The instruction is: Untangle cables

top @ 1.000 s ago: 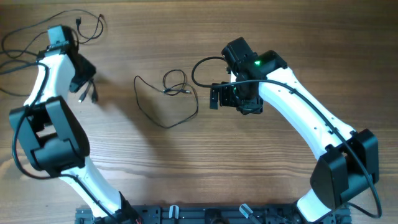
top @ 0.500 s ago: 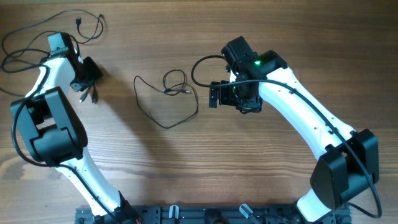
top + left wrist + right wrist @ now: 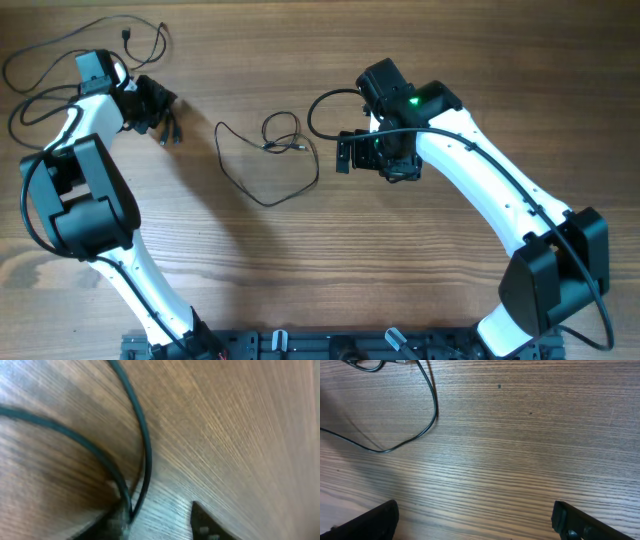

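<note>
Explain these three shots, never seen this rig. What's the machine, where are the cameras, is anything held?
Two white robot arms stand at a wooden table, each ending in a two-finger gripper. The wide picture comes from a fixed camera overhead. The other two come from cameras on the wrists, looking past their own fingers. One thin black cable lies in a loose loop mid-table, and more strands lie at the far left corner. The right gripper is open over bare wood beside the loop, holding nothing. The left gripper is near the corner strands. Its blurred wrist view shows the fingers apart and two cords running up to one finger; whether they touch it is unclear.
</note>
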`<state>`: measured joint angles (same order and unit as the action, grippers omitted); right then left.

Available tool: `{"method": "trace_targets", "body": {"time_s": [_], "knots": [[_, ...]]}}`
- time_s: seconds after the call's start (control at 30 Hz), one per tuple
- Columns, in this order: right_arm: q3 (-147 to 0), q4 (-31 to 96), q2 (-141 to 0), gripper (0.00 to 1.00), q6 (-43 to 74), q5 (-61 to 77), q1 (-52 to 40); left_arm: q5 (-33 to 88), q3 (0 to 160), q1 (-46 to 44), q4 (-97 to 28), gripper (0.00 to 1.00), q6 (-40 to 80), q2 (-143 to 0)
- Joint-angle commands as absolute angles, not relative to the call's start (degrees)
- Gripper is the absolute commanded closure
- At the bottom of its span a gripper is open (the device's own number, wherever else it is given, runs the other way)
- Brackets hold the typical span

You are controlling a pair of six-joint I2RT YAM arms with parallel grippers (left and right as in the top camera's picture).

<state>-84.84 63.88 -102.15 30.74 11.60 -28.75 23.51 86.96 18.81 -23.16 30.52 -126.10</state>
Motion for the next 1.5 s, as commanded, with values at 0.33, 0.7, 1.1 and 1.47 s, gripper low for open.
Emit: {"method": "trace_targets", "body": {"time_s": [0.33,0.7,1.1,1.47], "knots": [[-86.19,64.86,-100.36,0.0,29.26,12.08,-26.98,23.27,90.98,9.3,-57.84,0.15,20.99,-108.01],[-86.13,75.11,-77.08,0.0,27.0,5.96,-21.45,13.65,88.07,-1.63,-76.36,0.29,21.96,-96.86],[-84.71,75.94,-77.47,0.0,27.05,13.43,-21.47,0.12,53.6,-7.29,-39.05,0.0,32.01,-82.26],[-84.71,75.66,-77.47,0.0,26.98,13.39,-21.47,19.79,54.11,-7.29,-33.21,0.96,28.8,-93.41]]}}
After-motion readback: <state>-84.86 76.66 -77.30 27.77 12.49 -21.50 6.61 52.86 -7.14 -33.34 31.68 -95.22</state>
